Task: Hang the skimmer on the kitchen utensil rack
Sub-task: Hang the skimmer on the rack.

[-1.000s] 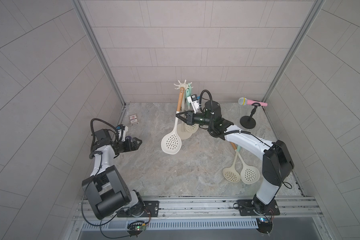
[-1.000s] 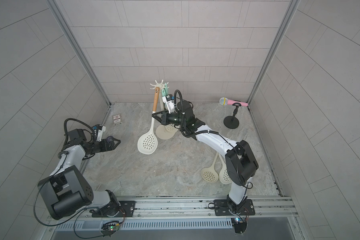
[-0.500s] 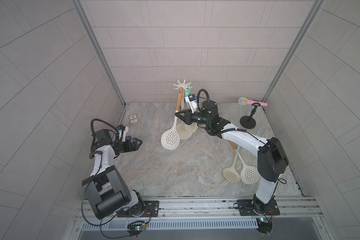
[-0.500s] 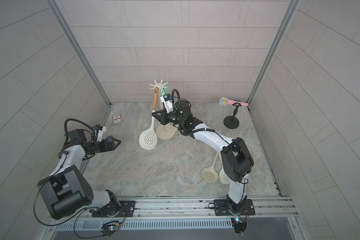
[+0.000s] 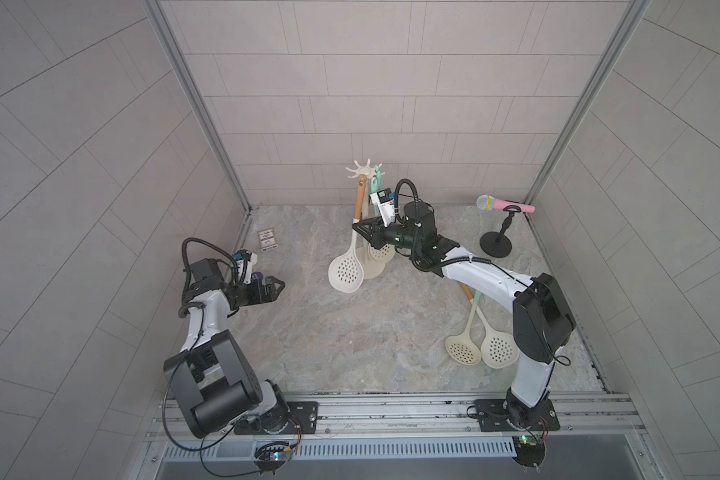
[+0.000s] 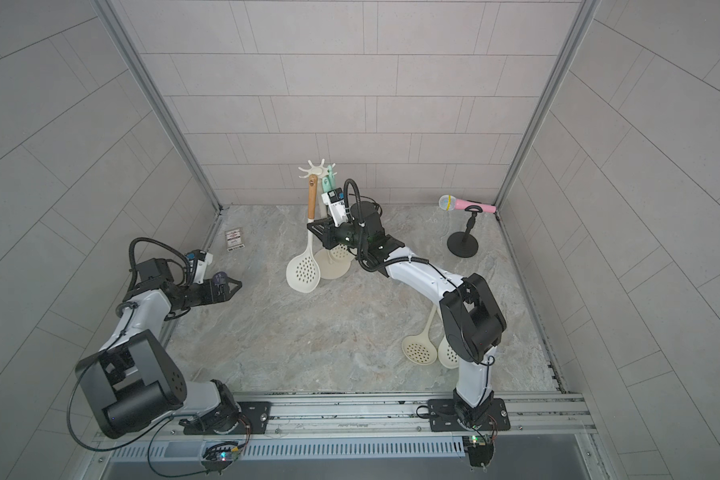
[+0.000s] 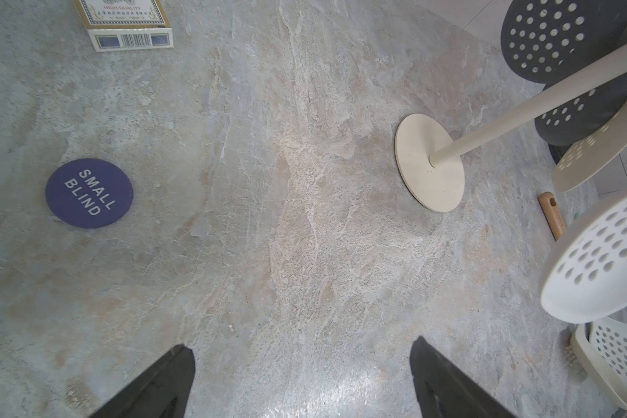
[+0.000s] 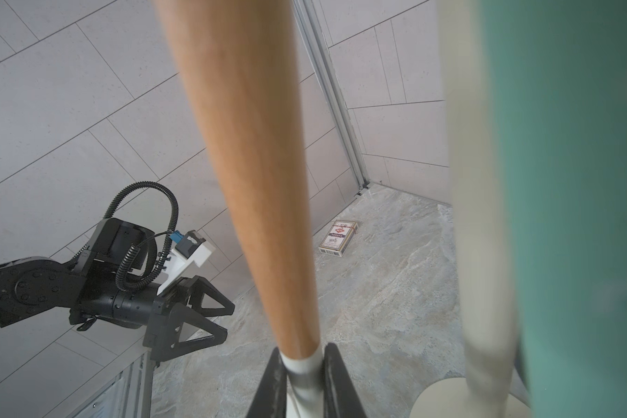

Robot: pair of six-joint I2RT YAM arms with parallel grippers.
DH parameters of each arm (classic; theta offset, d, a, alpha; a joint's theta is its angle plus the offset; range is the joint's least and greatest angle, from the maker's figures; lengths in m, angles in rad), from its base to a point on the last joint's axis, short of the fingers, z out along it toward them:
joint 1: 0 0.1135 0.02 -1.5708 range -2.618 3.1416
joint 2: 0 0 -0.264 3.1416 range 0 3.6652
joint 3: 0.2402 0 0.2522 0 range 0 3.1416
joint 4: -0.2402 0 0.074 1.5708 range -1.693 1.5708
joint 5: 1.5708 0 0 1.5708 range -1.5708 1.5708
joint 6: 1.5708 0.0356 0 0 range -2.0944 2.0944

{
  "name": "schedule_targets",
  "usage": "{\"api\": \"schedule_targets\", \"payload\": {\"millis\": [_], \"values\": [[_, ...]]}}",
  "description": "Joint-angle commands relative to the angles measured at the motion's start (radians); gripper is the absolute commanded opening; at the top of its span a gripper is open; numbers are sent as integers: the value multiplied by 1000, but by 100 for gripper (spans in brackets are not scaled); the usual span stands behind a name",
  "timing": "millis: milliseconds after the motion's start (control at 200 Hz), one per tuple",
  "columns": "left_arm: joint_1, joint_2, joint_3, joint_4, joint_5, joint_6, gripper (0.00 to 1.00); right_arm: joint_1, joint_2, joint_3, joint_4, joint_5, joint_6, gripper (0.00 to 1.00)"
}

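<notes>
The right tool [image 8: 302,365], clamped on the skimmer [image 5: 346,273] where wood meets white neck, held it upright at the crown of the kitchen utensil rack [image 5: 362,169], slightly lower than a second before, so hooking and release seemingly remained, while the left tool [image 5: 276,287] gaped empty, well apart.

The left arm [image 5: 202,320] and right arm [image 5: 487,276] share one build: white shells on the long links, bulky black housings at the joints. A ribbed black cable [image 8: 176,217] loops over each wrist to a small white camera block [image 8: 192,255] with a blue plug. The left claw [image 8: 230,321] and right claw [image 8: 303,349] have black fingers [image 8: 219,332], the left's triangular and open-framed. Black screwed base plates [image 5: 516,415] sit on a silver rail [image 5: 391,409].
</notes>
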Motion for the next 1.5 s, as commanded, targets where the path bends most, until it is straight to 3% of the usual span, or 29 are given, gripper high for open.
{"api": "schedule_targets", "payload": {"millis": [0, 230, 620, 706, 971, 1116, 1496], "values": [[8, 6, 38, -18, 20, 39, 100, -5, 60, -44, -277, 64, 41, 25], [8, 19, 51, -26, 21, 32, 100, -4, -5, -96, -229, 79, 55, 61], [6, 43, 119, -52, 61, 38, 100, -10, -163, -210, -280, 102, 77, 83], [5, 40, 143, -52, 100, 29, 100, -20, -217, -258, -304, 102, 88, 100], [-50, 70, 301, -17, 231, -27, 100, -71, -405, -410, -364, 92, 133, 100], [-164, 152, 420, 5, 227, -112, 100, -79, -489, -463, -428, 123, 117, 100], [-454, 325, 556, 307, 142, -361, 100, -106, -566, -520, -470, 150, 107, 100]]}}
